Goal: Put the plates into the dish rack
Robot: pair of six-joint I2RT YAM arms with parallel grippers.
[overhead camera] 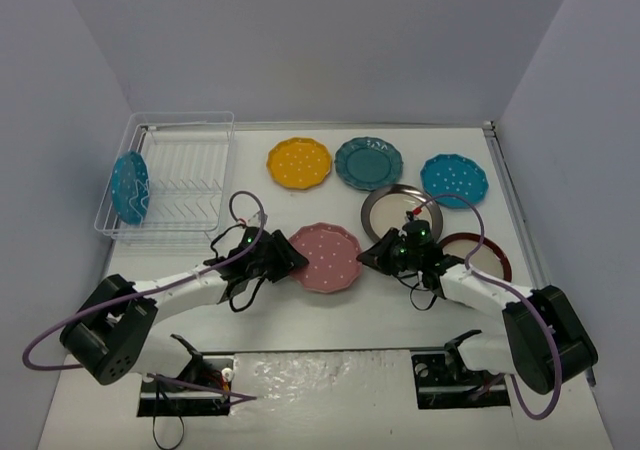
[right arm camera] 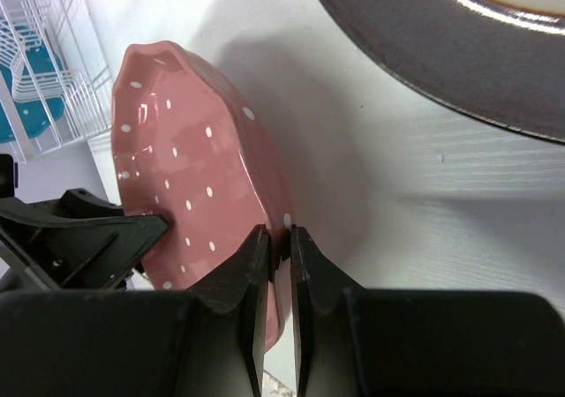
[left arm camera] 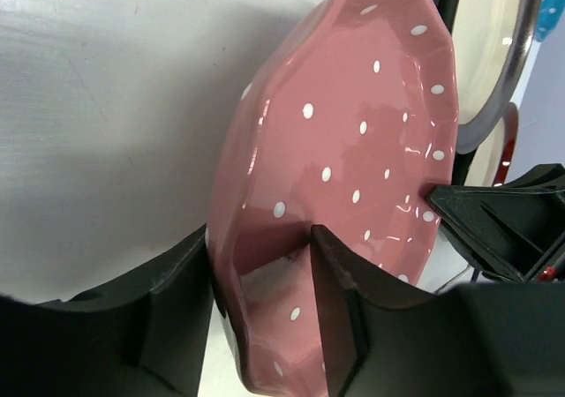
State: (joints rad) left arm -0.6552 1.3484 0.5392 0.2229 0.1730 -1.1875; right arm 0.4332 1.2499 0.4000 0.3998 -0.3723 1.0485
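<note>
The pink plate (overhead camera: 330, 255) is at the table's middle, between both grippers. My right gripper (overhead camera: 372, 255) is shut on its right rim, as the right wrist view (right arm camera: 278, 238) shows, and the pink plate (right arm camera: 177, 150) looks tipped up off the table. My left gripper (overhead camera: 288, 260) is open, its jaws straddling the opposite rim (left arm camera: 260, 238) with a gap inside the pink plate (left arm camera: 353, 132). The dish rack (overhead camera: 190, 160) stands at the back left with one bright blue plate (overhead camera: 130, 188) upright in it.
Yellow (overhead camera: 299, 162), dark teal (overhead camera: 368, 162) and bright blue (overhead camera: 454, 179) plates lie along the back. A dark-rimmed cream plate (overhead camera: 392, 210) lies just behind my right gripper, another (overhead camera: 482, 257) to its right. Grey walls enclose the table.
</note>
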